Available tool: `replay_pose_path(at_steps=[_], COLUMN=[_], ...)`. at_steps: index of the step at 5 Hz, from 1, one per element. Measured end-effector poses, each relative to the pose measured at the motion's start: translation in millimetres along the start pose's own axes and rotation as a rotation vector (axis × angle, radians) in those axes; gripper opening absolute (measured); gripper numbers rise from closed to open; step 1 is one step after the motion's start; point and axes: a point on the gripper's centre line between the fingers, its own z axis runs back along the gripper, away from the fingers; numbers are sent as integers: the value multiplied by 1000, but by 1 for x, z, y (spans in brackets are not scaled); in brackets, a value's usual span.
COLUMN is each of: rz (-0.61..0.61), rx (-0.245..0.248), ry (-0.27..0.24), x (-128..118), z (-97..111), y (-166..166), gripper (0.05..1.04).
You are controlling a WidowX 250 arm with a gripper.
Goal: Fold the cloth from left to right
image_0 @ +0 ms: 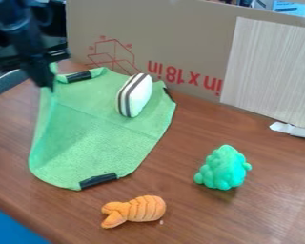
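Observation:
My black gripper (49, 86) is at the upper left, shut on the left edge of the green cloth (97, 128). That edge is raised off the table and hangs down toward the front left, while the rest of the cloth lies spread out. Black strips mark the cloth's top left, its front edge and its right side. A white toy with dark stripes (136, 95) rests on the cloth's upper right part.
On the wooden table (180, 143), an orange toy (135, 210) lies just in front of the cloth and a green bumpy toy (223, 167) stands to its right. A cardboard panel (180, 28) walls off the back.

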Motion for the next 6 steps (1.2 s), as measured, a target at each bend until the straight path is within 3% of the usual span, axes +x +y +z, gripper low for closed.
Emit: replay_pose_path(at_steps=[2, 5, 6], rz=[-50, -45, -83], rx=[1, 17, 36], ry=[27, 70, 83], x=[1, 12, 9], z=[-1, -7, -17], y=[-83, -152, -164], gripper=[51, 71, 213])
